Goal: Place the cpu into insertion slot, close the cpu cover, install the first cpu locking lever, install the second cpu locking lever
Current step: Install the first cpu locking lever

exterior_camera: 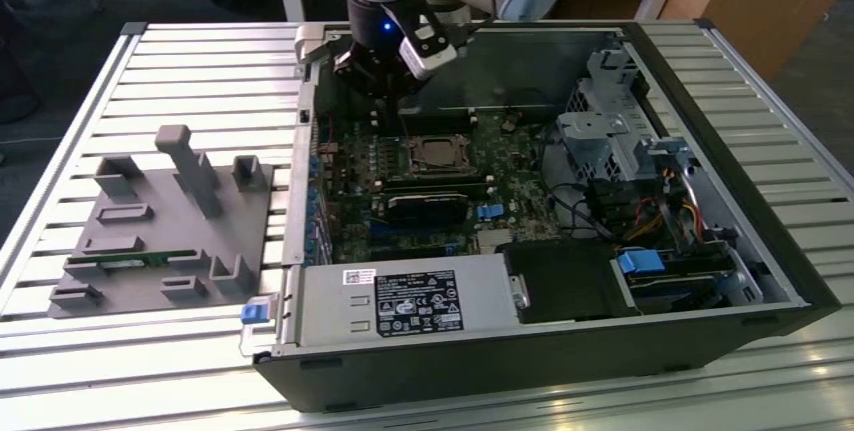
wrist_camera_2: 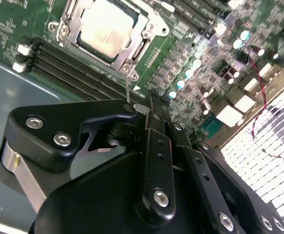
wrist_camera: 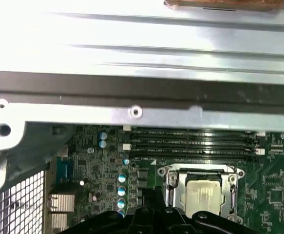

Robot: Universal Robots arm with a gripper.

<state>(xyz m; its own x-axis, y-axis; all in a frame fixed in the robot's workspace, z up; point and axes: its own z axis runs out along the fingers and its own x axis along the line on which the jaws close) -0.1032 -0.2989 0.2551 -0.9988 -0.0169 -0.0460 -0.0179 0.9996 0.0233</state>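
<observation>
Since the cpu (wrist_camera_2: 105,31) sits under the cpu cover (wrist_camera_2: 68,24) just ahead of your gripper (wrist_camera_2: 142,105), it's pressed together beside the thin upright locking lever (wrist_camera_2: 126,90), likely to work it.

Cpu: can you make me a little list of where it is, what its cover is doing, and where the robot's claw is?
cpu: sits in its socket, pale top showing
cover: lies flat, framing the cpu
gripper: over the board, close beside the socket
thin rod: stands up at the socket's corner, by the gripper
case: open, on a slatted table
</observation>
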